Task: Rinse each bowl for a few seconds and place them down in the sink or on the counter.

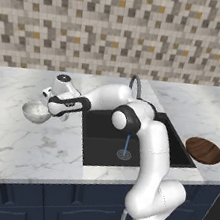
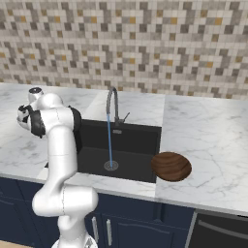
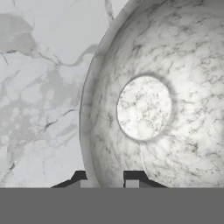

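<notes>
Gripper (image 3: pixel 106 177) pinched on the rim of the pale speckled bowl (image 1: pixel 36 112), left of the sink (image 1: pixel 101 141).
Jaws nearly closed, one finger inside the rim, one outside; bowl on the counter (image 1: pixel 20 142) directly below the hand. To the gripper's right, water runs from the faucet (image 2: pixel 113 104); beyond the basin sits the dark wooden bowl (image 2: pixel 171 166).

In the hand view the pale bowl (image 3: pixel 175 87) runs off the top and right edges — its far rim is cut away. At frame left in the left base view, the gripper (image 1: pixel 54 113) is mostly masked by the hand. The brown bowl (image 2: pixel 171 166) covers the sink (image 2: pixel 140 133) corner — lower right of centre.
</notes>
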You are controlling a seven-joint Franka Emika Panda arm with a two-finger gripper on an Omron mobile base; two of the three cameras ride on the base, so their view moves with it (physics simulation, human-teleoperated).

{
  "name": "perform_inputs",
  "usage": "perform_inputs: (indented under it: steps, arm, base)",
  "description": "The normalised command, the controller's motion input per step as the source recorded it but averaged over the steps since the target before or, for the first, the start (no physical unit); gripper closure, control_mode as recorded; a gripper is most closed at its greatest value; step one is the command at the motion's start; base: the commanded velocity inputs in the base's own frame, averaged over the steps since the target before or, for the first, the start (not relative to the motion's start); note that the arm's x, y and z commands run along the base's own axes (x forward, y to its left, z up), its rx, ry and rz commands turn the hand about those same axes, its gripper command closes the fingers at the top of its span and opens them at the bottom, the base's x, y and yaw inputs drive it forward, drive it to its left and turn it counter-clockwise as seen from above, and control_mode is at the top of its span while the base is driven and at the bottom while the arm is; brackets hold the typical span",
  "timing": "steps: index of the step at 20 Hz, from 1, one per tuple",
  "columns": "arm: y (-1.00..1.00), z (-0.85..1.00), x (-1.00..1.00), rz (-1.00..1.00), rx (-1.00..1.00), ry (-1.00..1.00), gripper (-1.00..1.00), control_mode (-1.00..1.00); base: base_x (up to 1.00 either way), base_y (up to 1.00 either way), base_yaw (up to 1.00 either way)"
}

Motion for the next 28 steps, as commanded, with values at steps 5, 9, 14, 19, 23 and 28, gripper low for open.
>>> perform_inputs:
  steps: [5,9,14,19,23,28]
  arm:
    - [-0.17,0.13,-0.33,-0.09,0.0,-0.03,1.0,-1.0]
    - [-0.17,0.14,-0.29,-0.09,0.0,-0.05,1.0,-1.0]
    - [-0.2,0.15,-0.29,-0.09,0.01,-0.03,1.0,-1.0]
    - [-0.18,0.14,-0.29,-0.09,0.01,-0.04,1.0,-1.0]
    - [-0.19,0.14,-0.27,-0.1,0.0,-0.03,1.0,-1.0]
    - [-0.18,0.17,-0.26,-0.11,0.0,-0.04,1.0,-1.0]
  base:
    - [0.0,0.0,0.0]
    - [0.0,0.0,0.0]
    - [0.0,0.0,0.0]
    - [0.0,0.0,0.0]
    - [0.0,0.0,0.0]
    - [0.0,0.0,0.0]
